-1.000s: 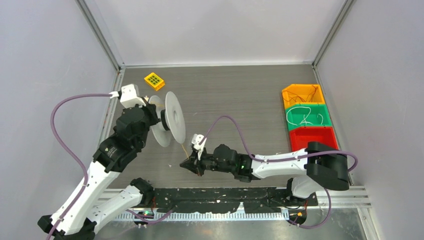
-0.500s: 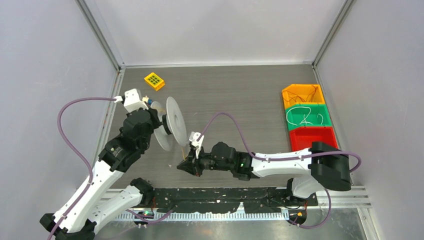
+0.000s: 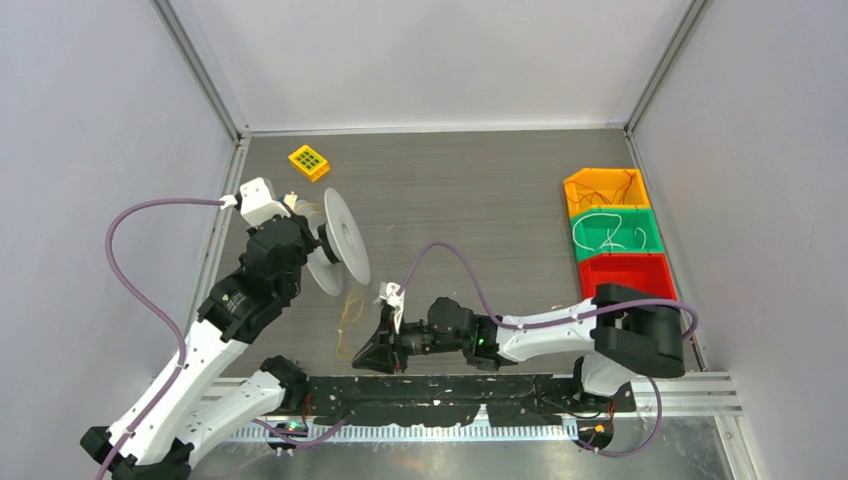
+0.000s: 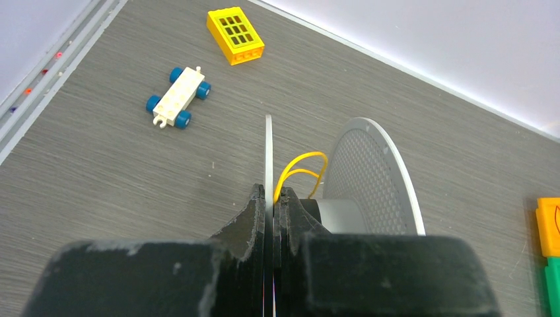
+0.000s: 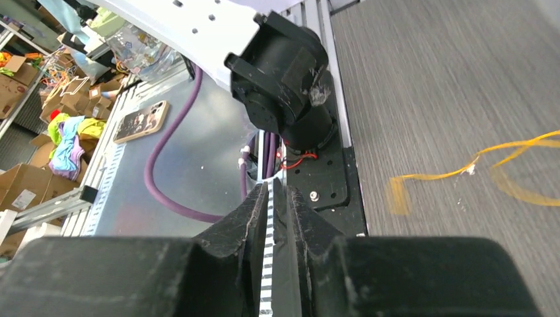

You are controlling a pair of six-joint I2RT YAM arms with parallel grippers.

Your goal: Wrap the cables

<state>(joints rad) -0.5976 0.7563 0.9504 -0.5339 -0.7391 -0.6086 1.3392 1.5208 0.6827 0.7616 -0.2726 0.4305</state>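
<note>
So the left gripper (image 4: 271, 195) has its jaws clenched on the thin rim of one flange of the grey spool (image 3: 345, 236), holding the spool up off the counter (image 3: 480, 190) with its flanges on edge. From the left wrist view you can see a bit of the yellow cable (image 4: 300, 165) looping out from between the two flanges, right by the hub. The rest of the cable hangs loose and curly in the air just in front of the spool, on the side nearer the arm bases (it's really thin, so I can't trace every bend from above). The right gripper (image 5: 277, 193) is down low in front of the spool, close to that loose cable but apart from it. Its jaws are released, only a narrow gap between them and nothing in it. Behind the spool there's a yellow brick (image 3: 308, 162), and next to it a little white wheel base with blue wheels (image 4: 178, 97). Well off to the spool's right sit the orange bin (image 3: 600, 173), green bin (image 3: 656, 232) and red bin (image 3: 625, 276) in a row.
</note>
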